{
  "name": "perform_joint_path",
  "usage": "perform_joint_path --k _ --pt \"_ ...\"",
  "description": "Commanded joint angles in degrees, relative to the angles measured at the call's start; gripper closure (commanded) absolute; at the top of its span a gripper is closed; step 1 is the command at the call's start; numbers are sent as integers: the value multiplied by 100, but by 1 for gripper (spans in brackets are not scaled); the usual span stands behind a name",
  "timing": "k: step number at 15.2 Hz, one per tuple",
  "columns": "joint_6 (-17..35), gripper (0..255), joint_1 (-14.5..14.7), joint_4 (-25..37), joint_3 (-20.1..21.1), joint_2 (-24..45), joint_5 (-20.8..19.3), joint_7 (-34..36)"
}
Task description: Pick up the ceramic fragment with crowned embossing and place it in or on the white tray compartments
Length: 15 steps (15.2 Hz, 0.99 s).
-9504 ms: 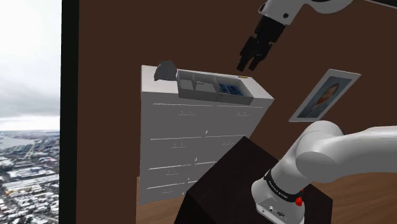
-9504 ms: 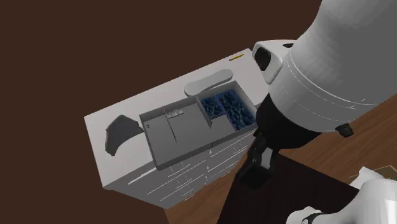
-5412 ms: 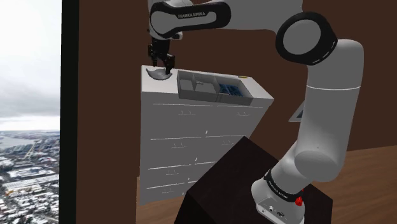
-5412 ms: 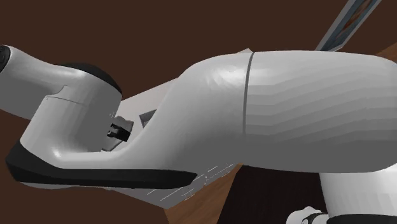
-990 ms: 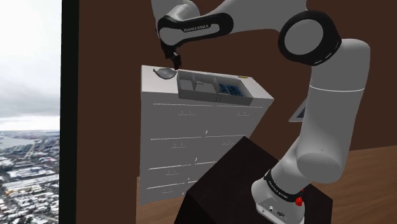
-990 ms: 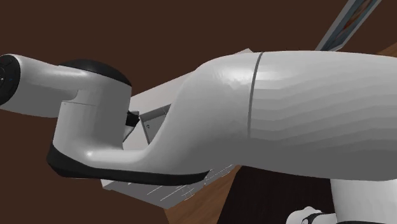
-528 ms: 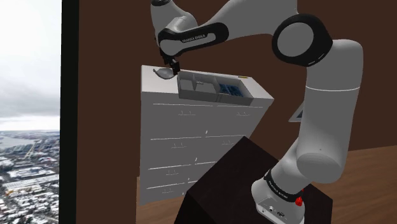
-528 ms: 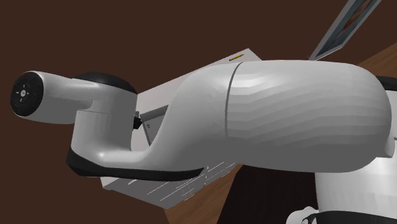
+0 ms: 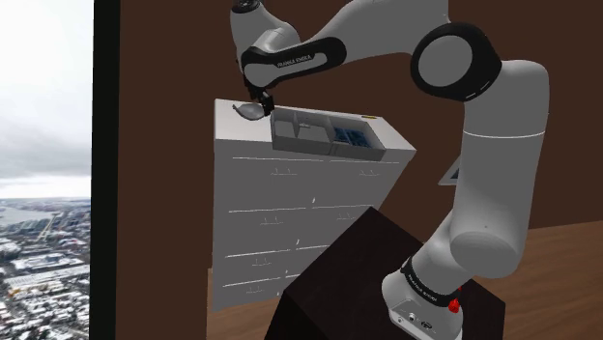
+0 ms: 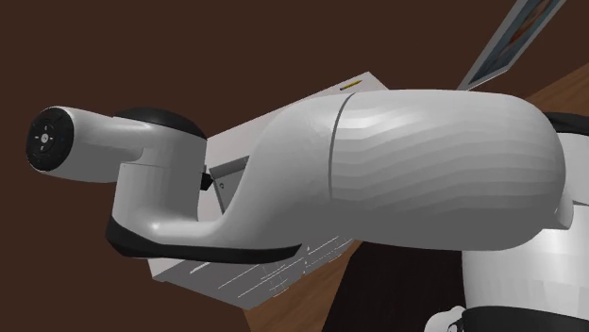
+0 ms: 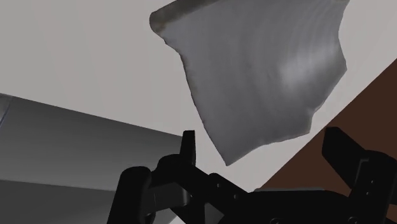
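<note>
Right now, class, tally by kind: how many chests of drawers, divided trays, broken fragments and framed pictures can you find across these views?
White chest of drawers: 1
Divided tray: 1
Grey fragment: 1
Framed picture: 1
Total: 4

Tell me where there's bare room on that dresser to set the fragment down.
The tray's two grey compartments nearest the ceramic fragment look bare. Its far compartment is crowded with blue pieces. The gripper crowds the fragment's dresser corner.
</note>
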Motion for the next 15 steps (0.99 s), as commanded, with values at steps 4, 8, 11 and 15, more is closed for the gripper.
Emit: perform_joint_path --k 4,8,11,15 --pt "-1 255 -3 -2 -3 2 -1 -1" --pt "-1 255 -3 0 -3 3 -1 -1" --pt "-59 255 -2 37 3 -24 16 -32" --pt "-285 255 0 198 24 -113 78 -157"
